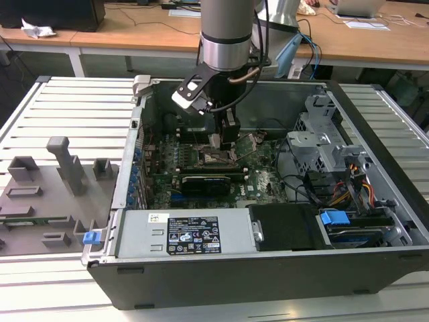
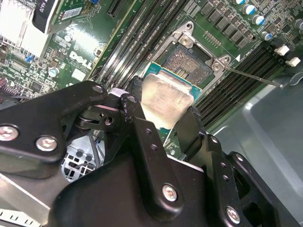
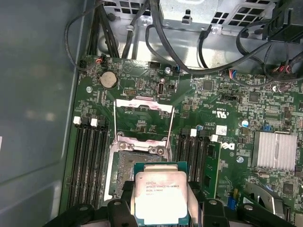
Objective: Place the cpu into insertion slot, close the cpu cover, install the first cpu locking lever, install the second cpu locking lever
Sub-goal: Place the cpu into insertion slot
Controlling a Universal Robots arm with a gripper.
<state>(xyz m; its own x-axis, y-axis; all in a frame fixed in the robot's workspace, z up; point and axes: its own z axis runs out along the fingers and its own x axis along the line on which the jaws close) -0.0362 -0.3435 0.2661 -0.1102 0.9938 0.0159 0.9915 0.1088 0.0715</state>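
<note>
My gripper (image 3: 161, 201) is shut on the cpu (image 3: 160, 194), a flat square chip with a dull silver top and green edge, gripped by two opposite sides. In both wrist views it hangs just above one side of the insertion slot (image 3: 135, 165), partly covering it. The second wrist view shows the cpu (image 2: 166, 97) between the black fingers (image 2: 136, 92), with the slot's (image 2: 190, 64) dark centre bare beyond it. The cpu cover (image 3: 143, 103) stands swung open at the slot's far edge. A thin lever rod (image 2: 251, 75) sticks out beside the slot. In the exterior view the gripper (image 1: 225, 139) is inside the case.
Long black memory slots (image 3: 87, 165) flank the socket on both sides. A finned heatsink (image 3: 277, 151) and black cables (image 3: 189, 42) lie nearby. The power supply (image 1: 181, 235) and drive cage (image 1: 322, 144) stand inside the case. A grey fixture plate (image 1: 47, 188) lies at the exterior view's left.
</note>
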